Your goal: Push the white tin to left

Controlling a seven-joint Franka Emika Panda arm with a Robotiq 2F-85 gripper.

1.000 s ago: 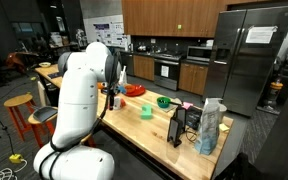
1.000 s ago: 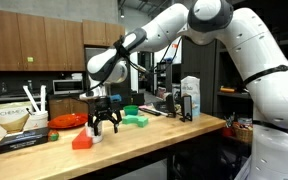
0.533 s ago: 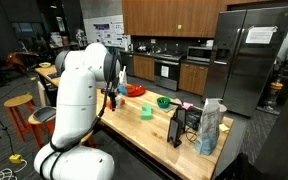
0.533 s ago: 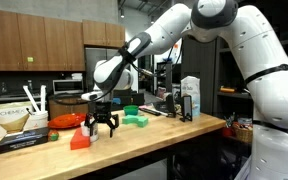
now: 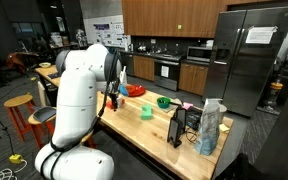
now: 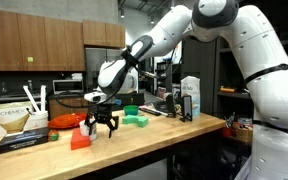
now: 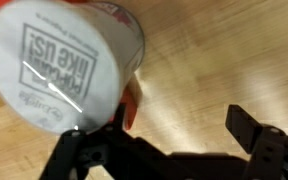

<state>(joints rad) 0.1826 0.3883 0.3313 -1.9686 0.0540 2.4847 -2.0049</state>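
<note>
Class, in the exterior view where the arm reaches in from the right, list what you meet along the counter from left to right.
White box → red block → gripper → green bowl → white carton.

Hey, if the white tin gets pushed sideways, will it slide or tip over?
The white tin stands upright, lid up, and looks wide for its height, so it should slide rather than tip or roll. The wooden countertop looks smooth, so drag is probably low. The orange object close beside it could snag it.

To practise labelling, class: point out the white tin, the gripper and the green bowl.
white tin [image 7: 64, 65]: wrist view, middle of its printed top.
gripper [image 6: 103, 130]: exterior view, between the fingertips.
green bowl [image 5: 163, 100]: exterior view, rim.
</note>
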